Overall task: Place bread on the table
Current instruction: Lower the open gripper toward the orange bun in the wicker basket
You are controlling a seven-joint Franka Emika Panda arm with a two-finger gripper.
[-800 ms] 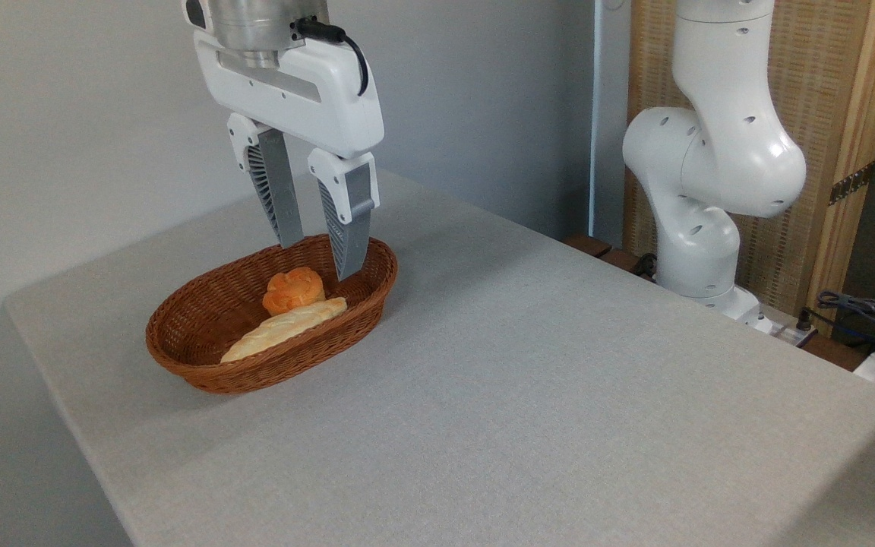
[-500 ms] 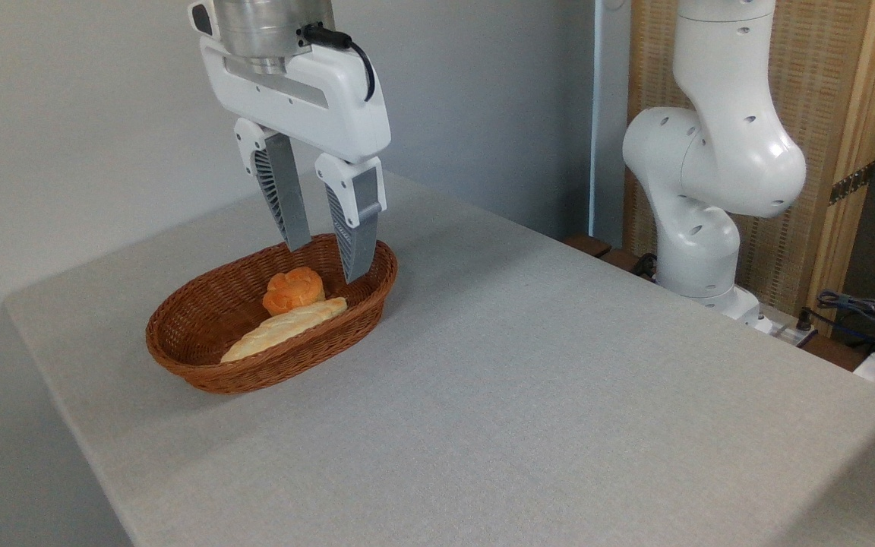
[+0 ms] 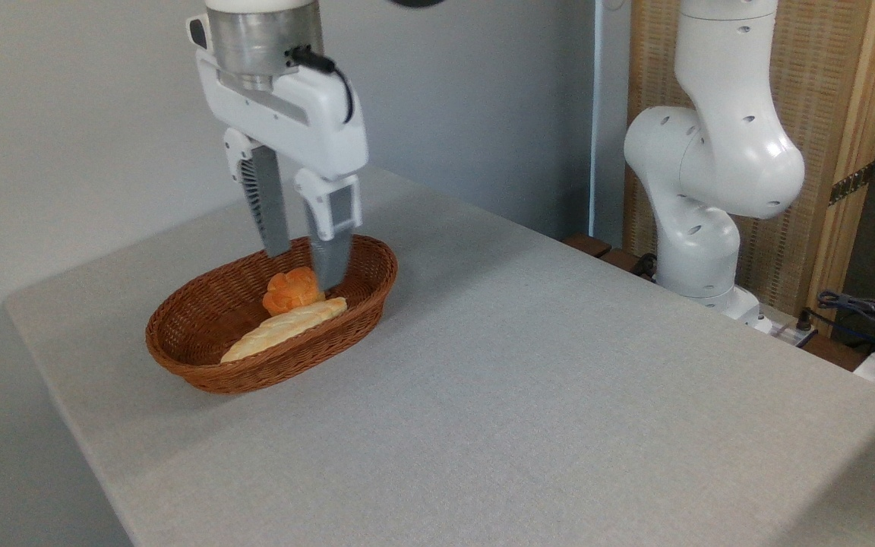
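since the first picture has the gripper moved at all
Yes. The gripper has shifted left relative to the wicker basket and now hovers above the orange bun.

My white two-finger gripper has shifted left and dropped lower over the brown oval wicker basket. My grey fingers reach down past the far rim, as they already did before. My right fingertip now stands just beside the small round orange knotted bun, at its right edge and hiding part of it; earlier it was clear of the bun, further right. The gap between my fingers is unchanged.
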